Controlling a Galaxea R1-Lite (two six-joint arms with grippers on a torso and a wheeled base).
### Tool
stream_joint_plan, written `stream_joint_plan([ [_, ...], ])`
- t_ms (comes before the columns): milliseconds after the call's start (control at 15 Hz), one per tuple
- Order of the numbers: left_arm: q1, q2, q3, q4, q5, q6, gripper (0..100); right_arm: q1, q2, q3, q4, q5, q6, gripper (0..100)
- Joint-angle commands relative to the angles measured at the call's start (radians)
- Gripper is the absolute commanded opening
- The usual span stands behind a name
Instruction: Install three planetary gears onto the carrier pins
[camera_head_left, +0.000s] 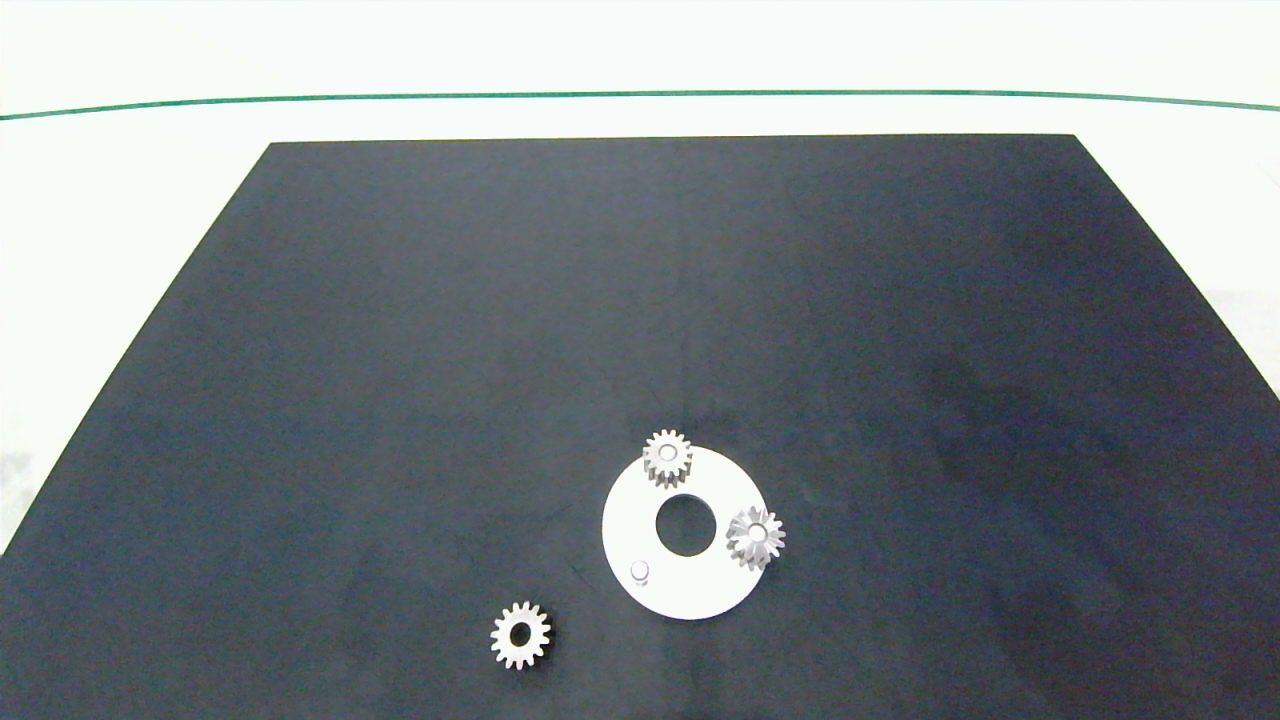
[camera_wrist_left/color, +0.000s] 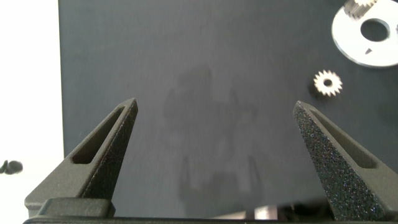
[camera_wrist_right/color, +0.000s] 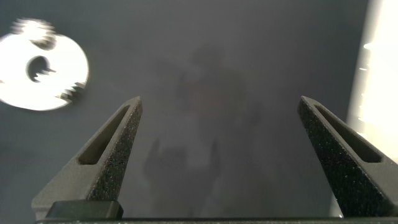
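Loose gear (camera_wrist_left/color: 327, 83) lies flat ahead of my left gripper (camera_wrist_left/color: 214, 111), spread wide, nearer than right gripper (camera_wrist_right/color: 217, 107), also spread; bare pin (camera_head_left: 640, 570) beyond.

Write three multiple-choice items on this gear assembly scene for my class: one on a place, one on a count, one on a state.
1. Where does the loose gear lie?
A. on the black mat
B. on the white disc
C. in a gripper

2. How many gears sit on the disc?
A. none
B. two
C. three

3. How are the left gripper and right gripper?
A. both open, empty
B. both shut
C. one holds a gear

Answers: 1 A, it rests off the disc; 2 B, one pin stands bare; 3 A, fingers wide apart.
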Motion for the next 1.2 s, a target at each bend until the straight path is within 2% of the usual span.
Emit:
stream_joint_plan([
  [67,-0.035,0.063,0.18,-0.145,-0.015,0.032,100,-0.173,-0.397,0.153,0.12,-0.051,-0.038,100],
  [133,-0.064,0.087,0.191,-0.145,-0.03,0.076,100,-0.173,-0.428,0.151,0.156,-0.051,-0.041,100],
  [400,-0.111,0.222,0.191,-0.146,-0.031,0.122,100,-0.176,-0.484,0.151,0.22,-0.051,-0.05,100],
  [600,-0.194,0.261,0.193,-0.148,-0.022,0.127,100,-0.21,-0.487,0.151,0.218,-0.051,-0.052,100],
  [667,-0.251,0.264,0.21,-0.146,-0.015,0.129,100,-0.232,-0.512,0.156,0.228,-0.051,-0.05,100],
  [800,-0.285,0.276,0.217,-0.151,0.024,0.138,100,-0.256,-0.564,0.185,0.254,-0.051,-0.05,100],
  [933,-0.323,0.333,0.231,-0.154,0.028,0.138,100,-0.299,-0.606,0.225,0.272,-0.051,-0.05,100],
  [1067,-0.344,0.376,0.243,-0.224,0.028,0.138,100,-0.316,-0.618,0.237,0.272,-0.048,-0.047,100],
  [1200,-0.352,0.489,0.265,-0.366,0.028,0.138,100,-0.356,-0.67,0.283,0.271,-0.047,-0.047,100],
])
